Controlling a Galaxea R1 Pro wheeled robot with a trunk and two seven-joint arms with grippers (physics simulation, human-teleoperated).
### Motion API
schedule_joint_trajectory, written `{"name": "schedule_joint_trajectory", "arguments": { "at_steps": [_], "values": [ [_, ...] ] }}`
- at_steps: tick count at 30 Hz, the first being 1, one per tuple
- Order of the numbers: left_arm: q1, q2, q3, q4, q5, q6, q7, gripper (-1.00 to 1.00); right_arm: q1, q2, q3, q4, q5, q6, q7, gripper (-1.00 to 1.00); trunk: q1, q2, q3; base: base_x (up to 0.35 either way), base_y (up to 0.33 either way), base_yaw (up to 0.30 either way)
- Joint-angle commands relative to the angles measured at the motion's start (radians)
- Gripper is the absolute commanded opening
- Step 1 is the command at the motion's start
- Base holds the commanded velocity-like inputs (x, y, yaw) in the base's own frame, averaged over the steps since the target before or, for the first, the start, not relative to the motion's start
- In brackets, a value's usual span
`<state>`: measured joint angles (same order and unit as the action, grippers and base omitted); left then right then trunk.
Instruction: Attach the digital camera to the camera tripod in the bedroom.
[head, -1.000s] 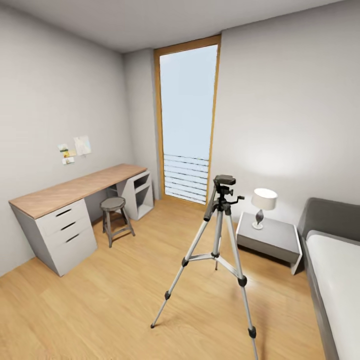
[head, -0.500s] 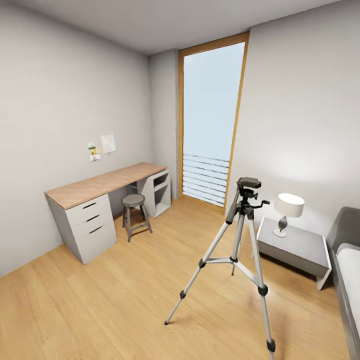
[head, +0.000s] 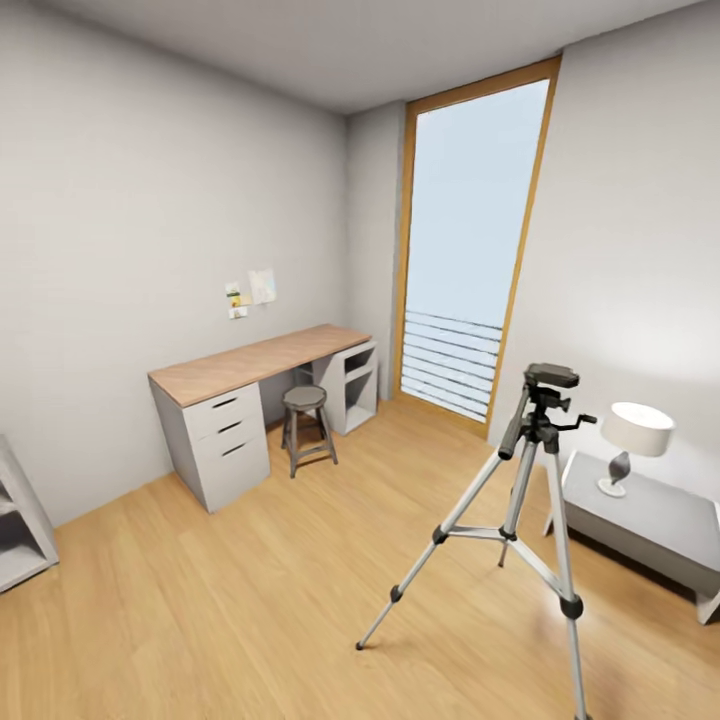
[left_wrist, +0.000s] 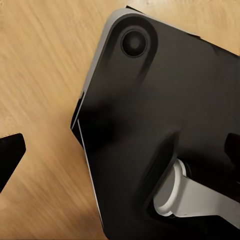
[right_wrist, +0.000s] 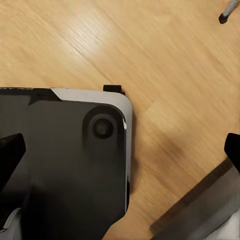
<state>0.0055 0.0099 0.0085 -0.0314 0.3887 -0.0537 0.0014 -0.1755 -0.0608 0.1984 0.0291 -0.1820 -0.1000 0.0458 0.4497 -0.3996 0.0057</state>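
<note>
The camera tripod (head: 548, 478) stands on the light wood floor at the right of the head view, silver legs spread, its black pan head (head: 545, 398) on top with the handle slanting down. One black tripod foot (right_wrist: 227, 12) shows in the right wrist view. The digital camera is out of view. My left gripper (left_wrist: 120, 150) hangs open over the robot's black base (left_wrist: 165, 115), its fingertips (left_wrist: 10, 155) far apart and empty. My right gripper (right_wrist: 120, 150) is open too, with nothing between its fingertips (right_wrist: 10, 155).
A wood-topped desk (head: 260, 362) with drawers stands against the left wall, a round stool (head: 305, 400) in front of it. A tall window (head: 470, 250) fills the far corner. A grey nightstand (head: 650, 520) with a white lamp (head: 635, 430) is behind the tripod. A white shelf (head: 20, 520) is at the left edge.
The whole head view has shifted: my camera turned left, so tripod, desk and window slid right. The bed has left the picture and a white shelf has come in at the left.
</note>
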Motion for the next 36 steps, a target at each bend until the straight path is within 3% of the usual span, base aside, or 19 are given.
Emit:
{"name": "schedule_joint_trajectory", "arguments": {
  "at_steps": [1,36],
  "values": [
    [0.001,0.000,0.001,-0.001,0.004,-0.002,0.000,1.00,-0.001,0.000,0.007,0.003,-0.011,-0.006,0.005,1.00,0.000,0.000,0.000,0.000,0.000,0.269],
    [0.001,0.001,0.000,-0.001,0.004,-0.002,0.000,1.00,-0.001,-0.001,0.006,0.003,-0.016,-0.005,0.005,1.00,0.000,0.000,0.024,0.000,0.000,0.263]
  ]
}}
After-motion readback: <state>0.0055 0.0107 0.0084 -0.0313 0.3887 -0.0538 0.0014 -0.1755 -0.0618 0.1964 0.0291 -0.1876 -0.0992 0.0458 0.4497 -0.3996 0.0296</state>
